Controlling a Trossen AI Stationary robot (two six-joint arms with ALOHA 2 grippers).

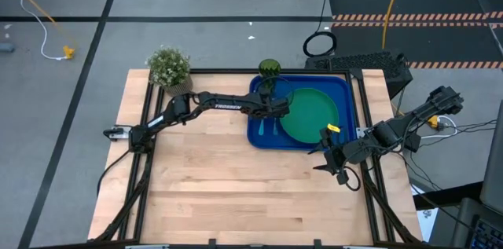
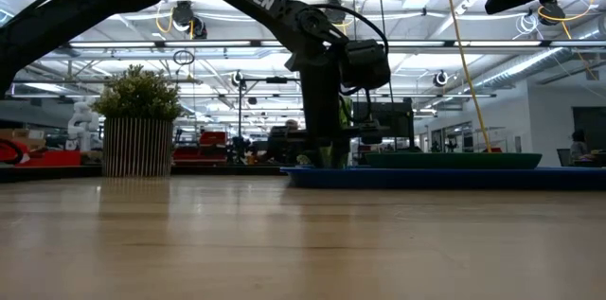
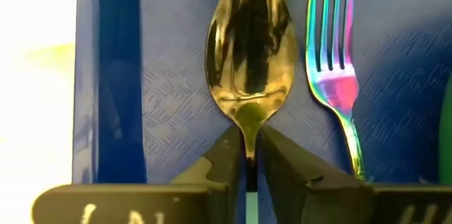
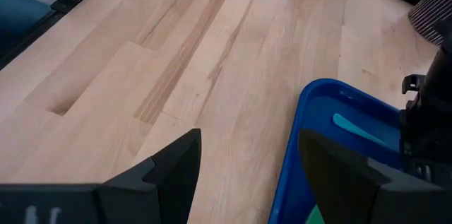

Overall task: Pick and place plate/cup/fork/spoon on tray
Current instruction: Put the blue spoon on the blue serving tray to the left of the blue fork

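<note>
The blue tray (image 1: 259, 135) lies at the table's far right and holds the green plate (image 1: 309, 114). The dark-green cup (image 1: 269, 68) stands at the tray's far left corner. The spoon (image 3: 248, 47) and the fork (image 3: 335, 61) lie side by side on the tray's left part, bowl and tines toward the cup. My left gripper (image 1: 273, 110) points down over the tray and is shut on the spoon. My right gripper (image 1: 328, 157) is open and empty by the tray's near right corner. My left gripper pinches the spoon's thin neck (image 3: 248, 139), just behind the bowl, between its two fingertips (image 3: 227, 155). The fingers come from above, pointing down, across the spoon. The bowl lies level over the tray floor; whether it rests on the floor, I cannot tell.
A potted plant (image 1: 169, 67) stands at the table's far left corner. Bare wood (image 1: 236, 186) fills the table's near half. The tray's raised rim (image 4: 296, 139) lies just ahead of my right gripper.
</note>
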